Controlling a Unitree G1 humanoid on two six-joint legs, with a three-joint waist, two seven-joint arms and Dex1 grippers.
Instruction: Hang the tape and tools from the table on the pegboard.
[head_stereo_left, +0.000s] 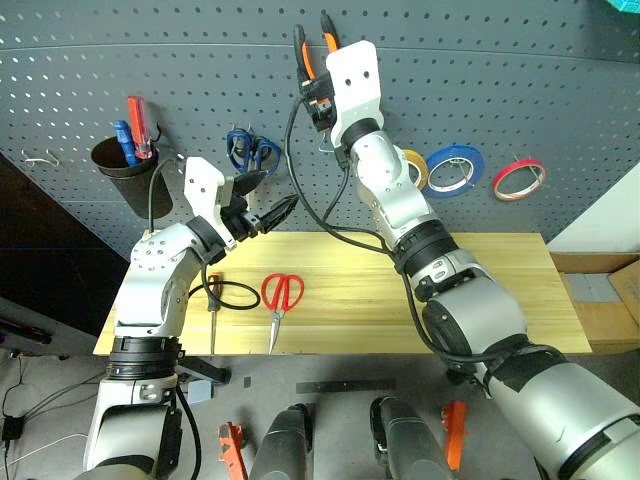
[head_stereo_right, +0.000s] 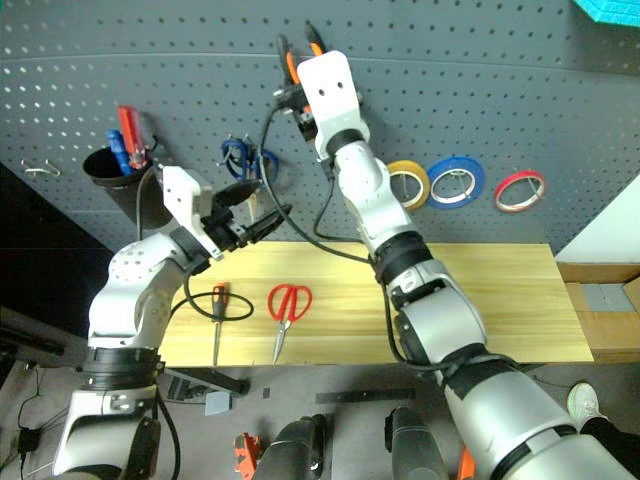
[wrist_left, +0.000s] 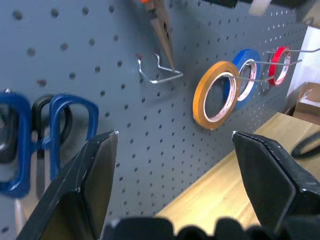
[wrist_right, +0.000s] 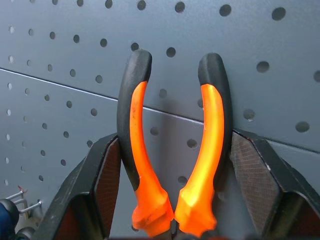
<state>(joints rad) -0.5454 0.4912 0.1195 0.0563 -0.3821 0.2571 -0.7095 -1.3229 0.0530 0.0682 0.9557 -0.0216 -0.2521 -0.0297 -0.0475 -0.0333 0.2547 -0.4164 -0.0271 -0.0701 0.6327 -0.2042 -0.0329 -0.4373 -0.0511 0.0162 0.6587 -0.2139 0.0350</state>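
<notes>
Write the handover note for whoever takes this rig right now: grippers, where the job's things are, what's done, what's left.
Right gripper: shut on the small pliers with orange-and-black handles, raised against the dark grey perforated pegboard; the nose is by a bare wire hook, not clearly hung.
Left gripper: open, empty, held above the wooden table near the board.
Done: yellowish-tan tape roll hangs on a hook beside the blue tape roll and red tape roll.
Left: hook the pliers, then hang the red-handled scissors and the slim orange-and-black-handled screwdriver, both lying on the table.
</notes>
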